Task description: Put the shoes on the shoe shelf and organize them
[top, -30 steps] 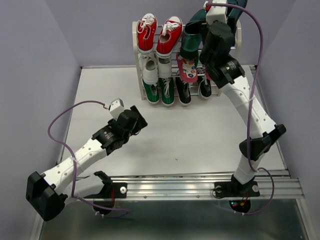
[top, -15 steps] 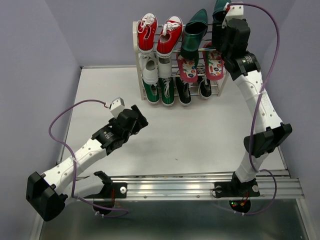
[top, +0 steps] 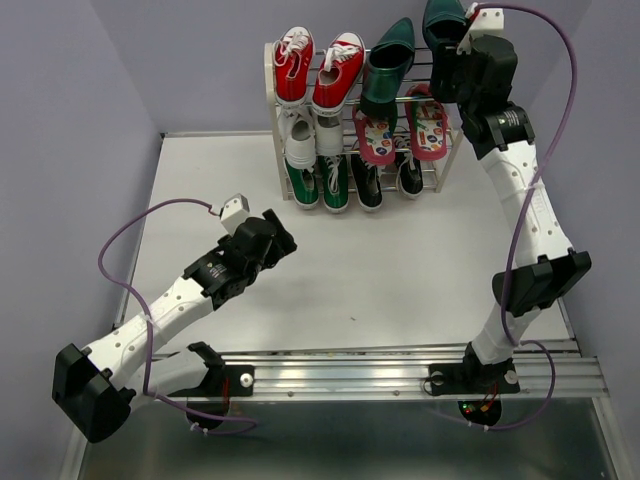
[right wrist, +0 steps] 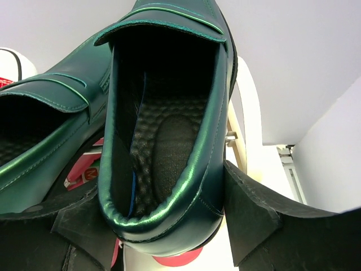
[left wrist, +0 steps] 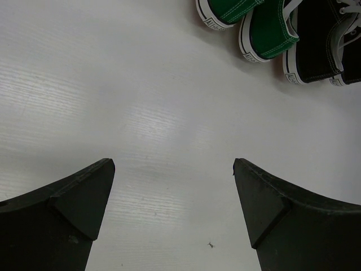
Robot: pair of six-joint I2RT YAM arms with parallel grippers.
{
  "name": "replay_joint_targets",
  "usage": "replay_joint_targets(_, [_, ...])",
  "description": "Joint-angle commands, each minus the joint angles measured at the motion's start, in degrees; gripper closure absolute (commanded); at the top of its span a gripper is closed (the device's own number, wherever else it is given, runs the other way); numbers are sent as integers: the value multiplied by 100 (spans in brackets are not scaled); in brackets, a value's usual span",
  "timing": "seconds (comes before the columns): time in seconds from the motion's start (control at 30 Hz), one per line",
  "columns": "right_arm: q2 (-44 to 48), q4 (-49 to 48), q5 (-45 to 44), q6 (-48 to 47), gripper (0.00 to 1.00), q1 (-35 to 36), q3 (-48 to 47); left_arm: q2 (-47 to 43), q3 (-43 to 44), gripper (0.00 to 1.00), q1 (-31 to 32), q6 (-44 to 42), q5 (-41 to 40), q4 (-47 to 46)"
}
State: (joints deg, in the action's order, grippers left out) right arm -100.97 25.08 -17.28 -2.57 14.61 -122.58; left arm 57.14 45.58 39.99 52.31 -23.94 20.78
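**Right arm.** The right gripper (top: 452, 42) sits at the upper right of the overhead view, level with the top tier of the shoe shelf (top: 270, 100). It is clamped on the heel end of the held loafer (top: 438, 18), a glossy teal-green shoe. In the right wrist view one black finger (right wrist: 79, 226) shows at the lower left of the heel. The other shows at the lower right, and the shoe opening faces the camera. The held loafer is at the right-hand end of the top tier, just beside the cream side frame. Whether its sole rests on the rods cannot be told.

**Left arm.** The left gripper (top: 280, 240) is at centre left of the overhead view, above the bare table (top: 400, 270) and well apart from the shelf. In the left wrist view its fingers are spread wide with nothing between them.

**Shelf contents, overhead view.**
- Top tier: red sneakers (top: 315, 68) on the left. The second loafer (top: 387, 65) is to their right, just beside the held loafer.
- Middle tier: white sneakers (top: 300, 140) on the left and pink-edged flip-flops (top: 375, 138) on the right, directly below the loafers.
- Bottom tier: green sneakers (top: 318, 182) on the left and black sneakers (top: 367, 180) with white laces on the right. The heels of both pairs appear along the upper right edge of the left wrist view.
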Motion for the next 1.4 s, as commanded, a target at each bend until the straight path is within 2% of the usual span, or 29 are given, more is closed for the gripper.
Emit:
replay_joint_targets(0.0, [227, -100, 296, 248, 84, -2, 76, -45, 30, 1, -44, -125, 4, -82])
replay_joint_targets(0.03, [253, -91, 252, 248, 83, -2, 120, -54, 21, 1, -44, -125, 13, -74])
replay_joint_targets(0.13, [314, 23, 128, 178, 65, -2, 200, -72, 21, 1, -44, -134, 30, -82])
replay_joint_targets(0.2, [367, 49, 111, 152, 48, -2, 217, -81, 12, 1, -44, -125, 30, -82])
replay_joint_targets(0.23, [420, 50, 102, 143, 30, -2, 244, -89, 12, 1, -44, -125, 30, -82])
replay_joint_targets(0.3, [464, 50, 67, 125, 27, -2, 288, -81, -5, 1, -44, -134, 39, -82])
replay_joint_targets(0.33, [481, 41, 84, 125, 32, -2, 340, -81, -6, 1, -44, -116, 56, -82])
replay_joint_targets(0.4, [552, 50, 189, 142, 51, -2, 393, -98, -32, 1, -44, -108, 83, -100])
replay_joint_targets(0.43, [578, 58, 242, 221, 66, -2, 428, -90, -58, 1, -44, -116, 100, -109])
replay_joint_targets(0.53, [640, 50, 540, 239, 79, -2, 490, -107, -93, 1, -44, -116, 109, -109])
replay_joint_targets(0.67, [727, 6, 822, 248, 87, -2, 525, -169, -172, 1, -44, -116, 144, -161])
replay_joint_targets(0.83, [719, -21, 717, 520, 87, -2, 341, -239, -208, 1, -44, -142, 153, -188])
replay_joint_targets(0.87, [719, -21, 717, 555, 79, -2, 332, -248, -216, 1, -44, -151, 136, -197])
replay_joint_targets(0.93, [693, -30, 577, 617, 72, -2, 332, -265, -234, 1, -44, -169, 127, -197])
replay_joint_targets(1.0, [622, -12, 428, 608, 49, -2, 332, -274, -243, 1, -44, -178, 136, -179])
replay_joint_targets(1.13, [578, 32, 251, 556, 38, -2, 244, -327, -269, 1, -44, -186, 118, -144])
replay_joint_targets(1.17, [578, 49, 243, 530, 29, -2, 192, -344, -269, 1, -44, -195, 101, -127])
replay_joint_targets(1.23, [534, 93, 199, 460, 24, -2, -115, -379, -269, 1, -44, -195, 83, -100])
replay_joint_targets(1.33, [517, 251, 102, 389, 0, -2, -573, -441, -295, 1, -52, -169, 83, -100])
replay_joint_targets(1.37, [543, 278, 102, 363, 0, -2, -626, -458, -304, 1, -44, -169, 74, -100])
